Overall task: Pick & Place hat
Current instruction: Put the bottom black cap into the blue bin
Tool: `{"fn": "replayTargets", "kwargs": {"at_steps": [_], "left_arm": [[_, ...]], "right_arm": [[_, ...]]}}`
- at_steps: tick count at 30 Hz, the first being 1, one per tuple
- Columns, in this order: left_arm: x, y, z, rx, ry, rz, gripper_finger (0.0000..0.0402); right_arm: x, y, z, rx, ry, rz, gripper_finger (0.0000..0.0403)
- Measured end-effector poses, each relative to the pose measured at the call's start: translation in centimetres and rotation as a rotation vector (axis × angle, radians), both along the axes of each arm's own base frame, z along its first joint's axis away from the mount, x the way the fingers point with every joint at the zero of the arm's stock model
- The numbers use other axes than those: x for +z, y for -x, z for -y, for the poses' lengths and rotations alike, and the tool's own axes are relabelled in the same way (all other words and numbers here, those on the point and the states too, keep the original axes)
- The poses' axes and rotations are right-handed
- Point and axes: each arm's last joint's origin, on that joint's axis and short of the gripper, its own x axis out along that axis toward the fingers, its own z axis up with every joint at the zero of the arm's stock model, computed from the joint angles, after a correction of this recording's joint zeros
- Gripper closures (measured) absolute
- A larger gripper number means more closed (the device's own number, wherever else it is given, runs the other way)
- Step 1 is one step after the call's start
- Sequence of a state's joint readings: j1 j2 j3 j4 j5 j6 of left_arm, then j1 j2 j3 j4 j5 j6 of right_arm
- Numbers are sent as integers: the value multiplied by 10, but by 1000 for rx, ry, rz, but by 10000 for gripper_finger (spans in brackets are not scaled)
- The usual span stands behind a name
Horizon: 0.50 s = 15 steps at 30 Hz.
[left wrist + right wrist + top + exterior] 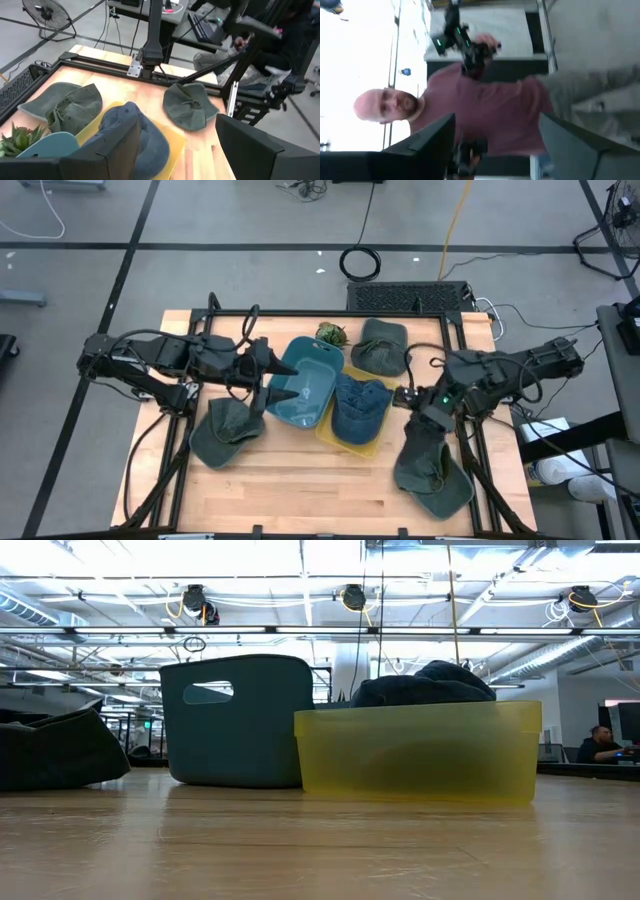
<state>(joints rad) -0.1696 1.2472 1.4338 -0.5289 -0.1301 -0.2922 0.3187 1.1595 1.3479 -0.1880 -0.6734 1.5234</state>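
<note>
A dark blue hat (358,408) lies in the yellow bin (372,442), showing above the bin's rim in the low view (425,685). Three green hats lie flat on the table: one at the near left (222,430), one at the far side (382,345), one at the near right (432,468). My left gripper (268,368) hovers open over the teal bin (305,385), with nothing between its fingers (175,150). My right gripper (408,395) is raised beside the yellow bin, above the near-right hat, and its wrist view shows it open and empty (497,145).
A small potted plant (332,333) stands at the far edge between the teal bin and the far hat. A person (470,105) is in the room beyond the table. Bare wood (310,490) lies along the near edge between the two near hats.
</note>
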Motion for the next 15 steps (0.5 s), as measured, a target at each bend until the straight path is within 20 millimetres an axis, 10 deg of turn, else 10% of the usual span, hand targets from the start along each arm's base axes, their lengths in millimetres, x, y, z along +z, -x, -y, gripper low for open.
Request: {"fn": "replayTargets", "kwargs": {"at_steps": [15], "left_arm": [[1,0,0,-1,1,10,133]], "right_arm": [[-22,7,-22,38,114,-159,27]]}}
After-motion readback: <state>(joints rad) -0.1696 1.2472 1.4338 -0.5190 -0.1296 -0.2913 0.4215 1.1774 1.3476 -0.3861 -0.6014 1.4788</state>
